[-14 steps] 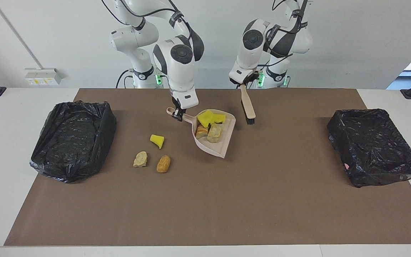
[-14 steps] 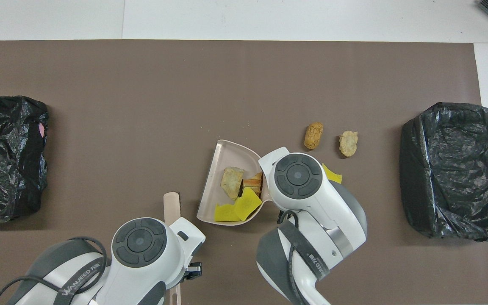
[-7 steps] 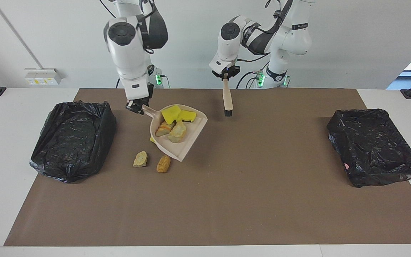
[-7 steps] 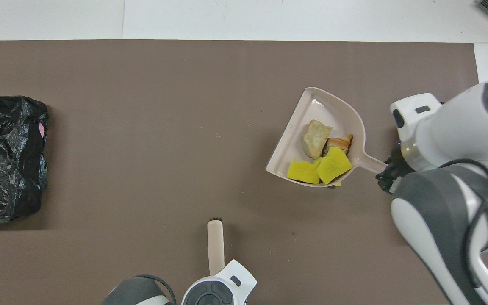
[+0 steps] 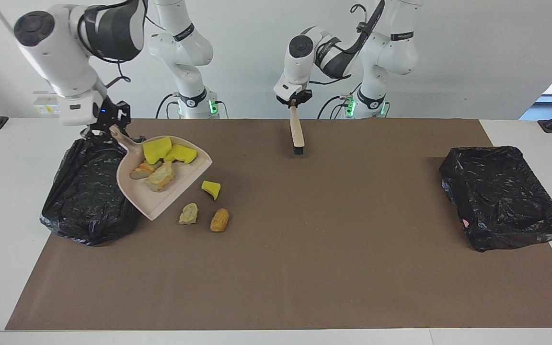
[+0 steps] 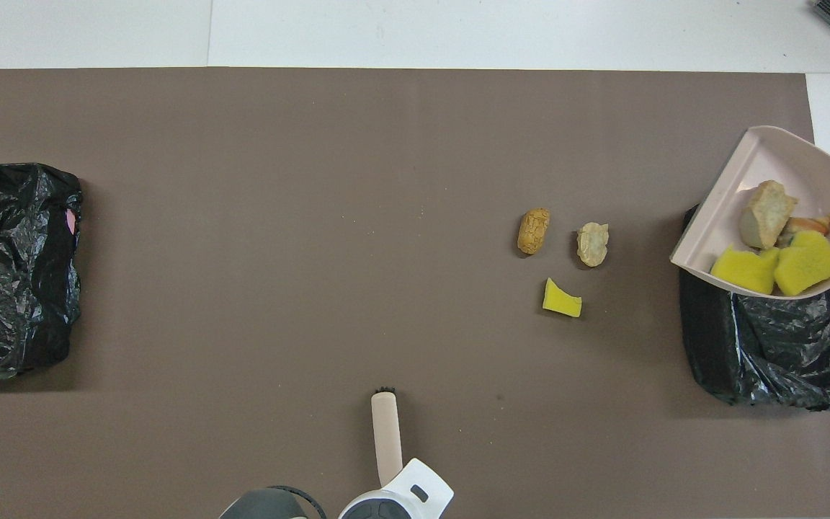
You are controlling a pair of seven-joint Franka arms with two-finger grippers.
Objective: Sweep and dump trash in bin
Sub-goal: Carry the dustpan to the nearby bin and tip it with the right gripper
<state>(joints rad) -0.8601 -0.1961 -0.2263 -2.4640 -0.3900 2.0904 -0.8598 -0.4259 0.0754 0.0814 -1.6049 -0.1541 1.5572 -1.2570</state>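
1. The right gripper (image 5: 113, 128) was clenched on the handle of the beige dustpan (image 5: 161, 189), holding it in the air over the black-lined bin at the right arm's end of the table (image 5: 89, 201).
2. The pan overlapped that bin's edge, its open lip pointing toward the brown mat (image 5: 304, 268).
3. In the dustpan lay four pieces of trash: two yellow sponge chunks (image 5: 157, 148), a beige lump (image 5: 161, 179) and an orange-brown piece (image 5: 141, 170).
4. Three pieces of trash lay on the mat just beside that bin, toward the table's middle: a yellow sponge wedge (image 5: 211, 189), a beige stone-like lump (image 5: 189, 213) and an orange-brown bread-like piece (image 5: 219, 220).
5. The wedge lay nearer to the robots than the other two, which sat side by side but apart.
6. The left gripper (image 5: 293, 103) was closed on the handle of the beige hand brush (image 5: 296, 134), which hung bristles down over the mat's edge nearest the robots, well apart from that bin.
7. A second black-lined bin (image 5: 503, 196) sat at the left arm's end of the table, with a small pink spot on its liner.
8. No brand, label or writing could be read on the dustpan, brush, bins or trash.
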